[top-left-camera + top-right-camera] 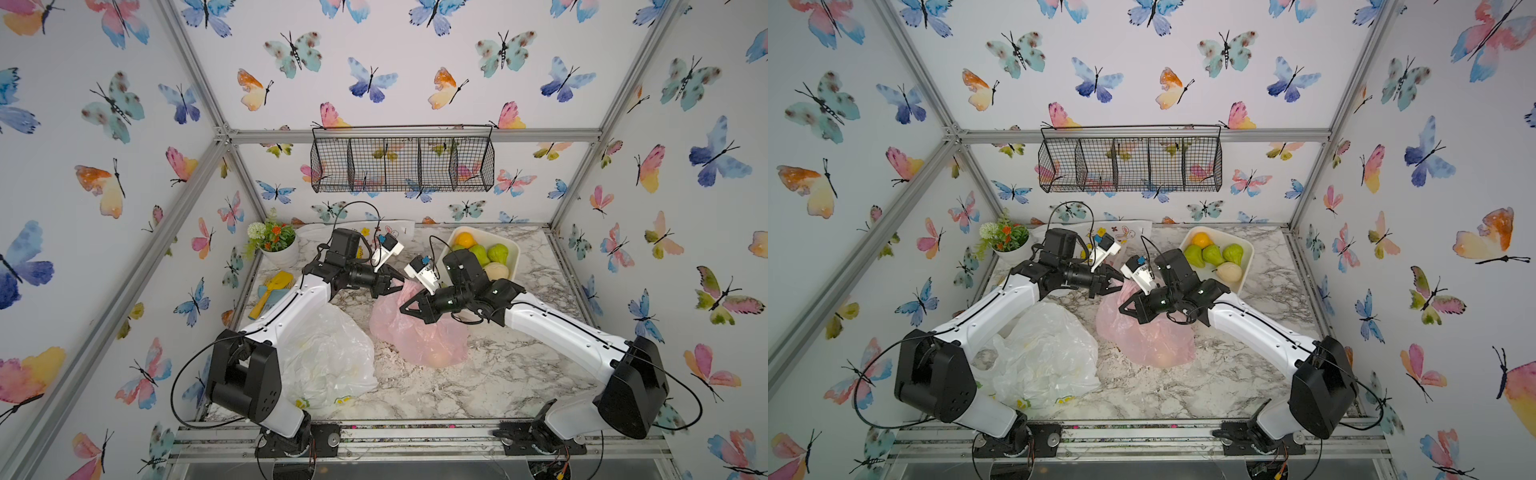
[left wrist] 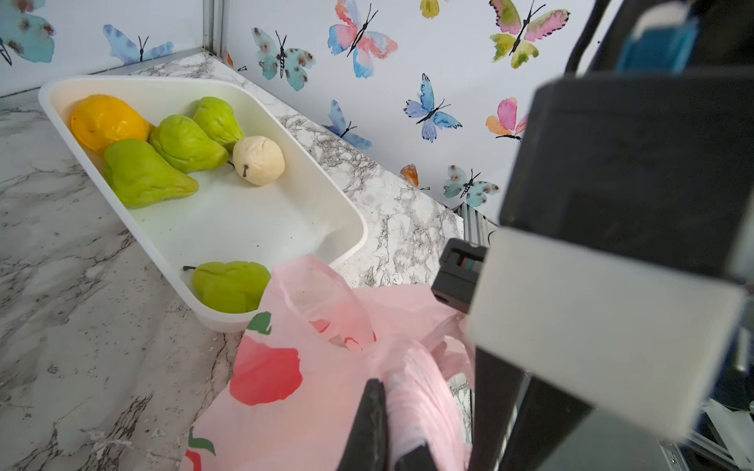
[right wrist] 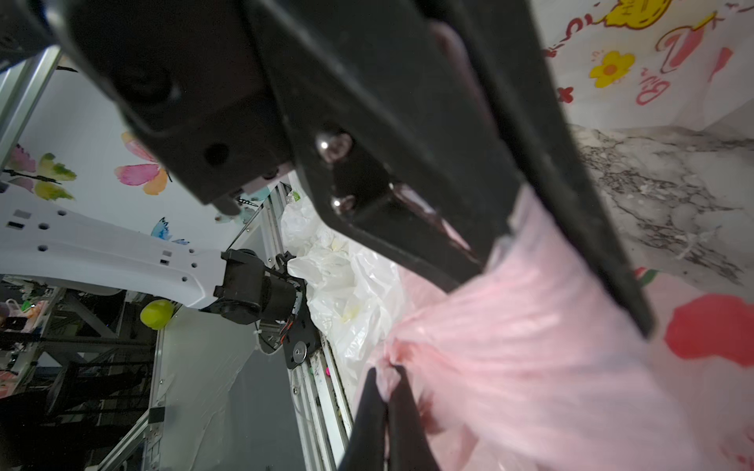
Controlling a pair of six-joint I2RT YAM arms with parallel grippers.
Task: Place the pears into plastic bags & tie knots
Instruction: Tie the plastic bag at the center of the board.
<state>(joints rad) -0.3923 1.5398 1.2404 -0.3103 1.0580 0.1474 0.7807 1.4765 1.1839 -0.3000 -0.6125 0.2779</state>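
Pink translucent plastic bag sags just below both claws (tips nearly meeting), left claw and right claw each clamped tight on a bunched strip of its top.

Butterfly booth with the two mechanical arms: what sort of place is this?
Likely a robot test booth: aluminium frame around butterfly-papered walls, two arms bolted to a rail at the marble-look table's front.
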